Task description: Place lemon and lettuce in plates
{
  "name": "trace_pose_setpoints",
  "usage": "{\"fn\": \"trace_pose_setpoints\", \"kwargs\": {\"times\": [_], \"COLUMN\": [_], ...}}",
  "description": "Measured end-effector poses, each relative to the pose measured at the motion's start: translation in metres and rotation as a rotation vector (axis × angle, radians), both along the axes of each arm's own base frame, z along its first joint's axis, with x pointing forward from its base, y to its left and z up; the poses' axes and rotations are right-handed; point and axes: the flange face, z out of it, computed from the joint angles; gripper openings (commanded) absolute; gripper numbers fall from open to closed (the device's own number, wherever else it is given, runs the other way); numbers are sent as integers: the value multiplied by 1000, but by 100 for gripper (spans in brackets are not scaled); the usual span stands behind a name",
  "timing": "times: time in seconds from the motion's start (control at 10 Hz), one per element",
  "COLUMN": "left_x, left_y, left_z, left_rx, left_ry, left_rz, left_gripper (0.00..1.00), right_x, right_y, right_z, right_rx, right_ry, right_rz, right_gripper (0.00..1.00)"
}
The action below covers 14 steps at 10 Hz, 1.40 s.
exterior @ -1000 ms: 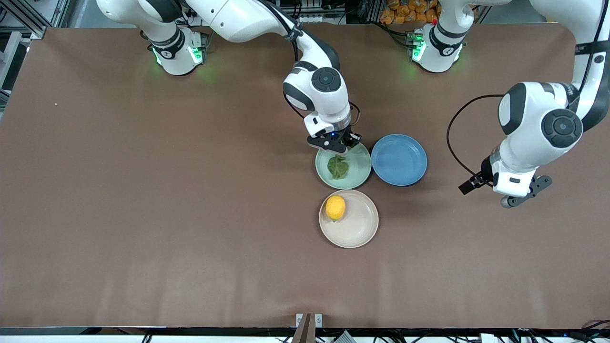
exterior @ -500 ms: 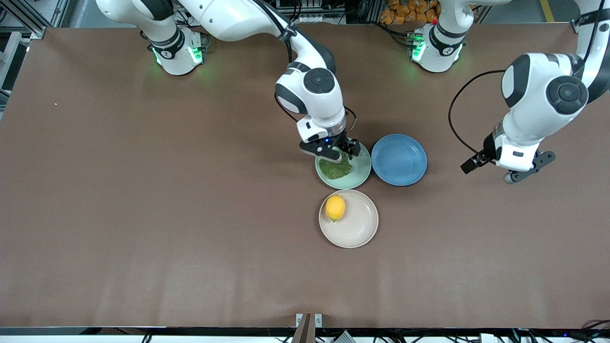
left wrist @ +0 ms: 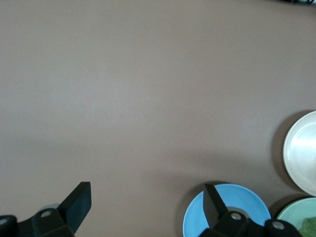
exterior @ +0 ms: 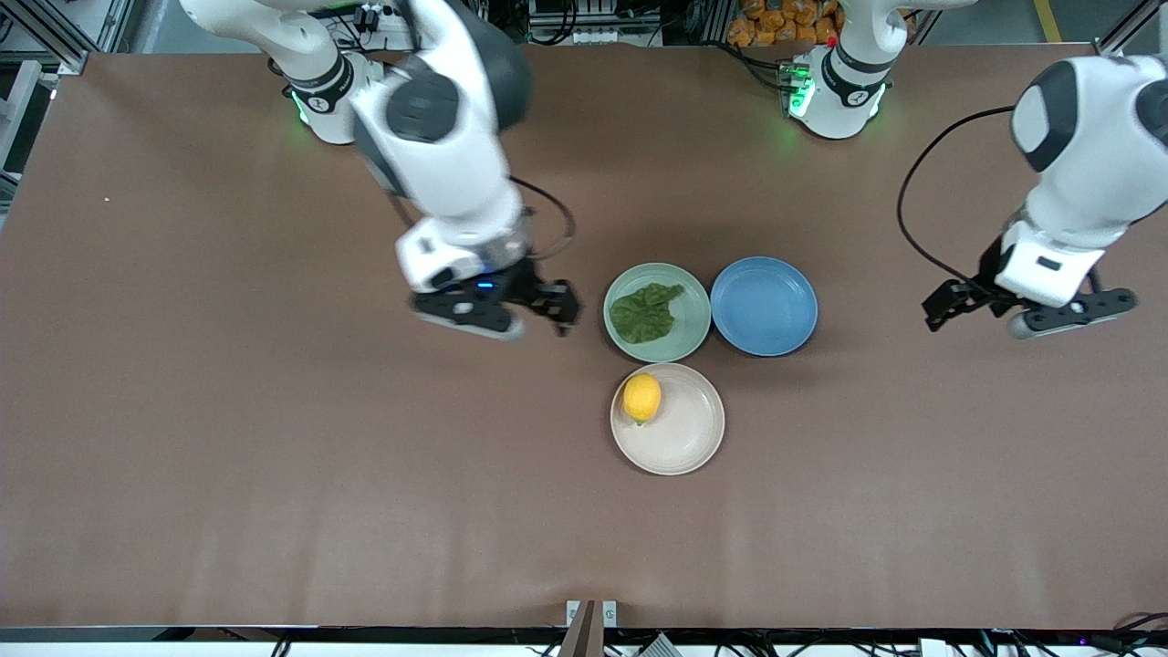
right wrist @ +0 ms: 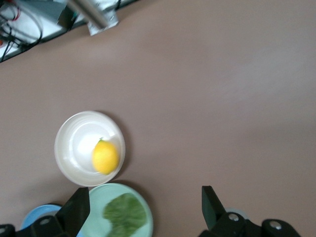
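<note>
Brown bench is carrying lettuce [exterior: 646, 313] in the mint plate [exterior: 689, 339], lemon [exterior: 641, 398] at ten o'clock in the beige plate [exterior: 684, 438], both end effectors, right end effector [exterior: 511, 315] and left end effector [exterior: 1027, 308], hanging spread apart and empty, so placing looks done and only parking seems needed.

Right tool [exterior: 538, 315] up over bare worktop [exterior: 274, 411], fingers [right wrist: 74, 212] spread wide, holding nothing. Left tool [exterior: 1031, 310] raised over worktop's left-arm end, fingers [left wrist: 79, 200] spread, holding nothing.
</note>
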Motion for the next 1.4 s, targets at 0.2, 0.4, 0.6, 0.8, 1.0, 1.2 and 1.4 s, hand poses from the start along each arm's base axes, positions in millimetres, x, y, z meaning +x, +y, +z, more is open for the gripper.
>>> {"fn": "trace_pose_setpoints", "kwargs": {"times": [0.2, 0.4, 0.6, 0.8, 1.0, 1.2, 1.4], "left_x": [5, 2, 0, -5, -9, -12, -12], "left_y": [-8, -17, -34, -44, -44, -39, -34], "left_z": [49, 100, 124, 135, 145, 152, 156], "left_rx": [-21, -52, -48, -40, -36, -35, -36], "left_ry": [17, 55, 72, 118, 135, 147, 144], "left_rz": [-3, -13, -70, -112, -133, -128, -119], "left_gripper": [100, 100, 100, 100, 100, 100, 100], "right_x": [29, 55, 72, 71, 58, 37, 23], "right_y": [-82, -156, -229, -287, -343, -384, -407], "right_z": [20, 16, 25, 44, 72, 91, 104], "right_rx": [-48, -98, -141, -178, -194, -202, -203], "right_ry": [1, 19, 7, 7, -6, -14, -25], "right_rz": [44, 95, 171, 208, 226, 212, 177], "right_gripper": [100, 100, 100, 100, 100, 100, 100]}}
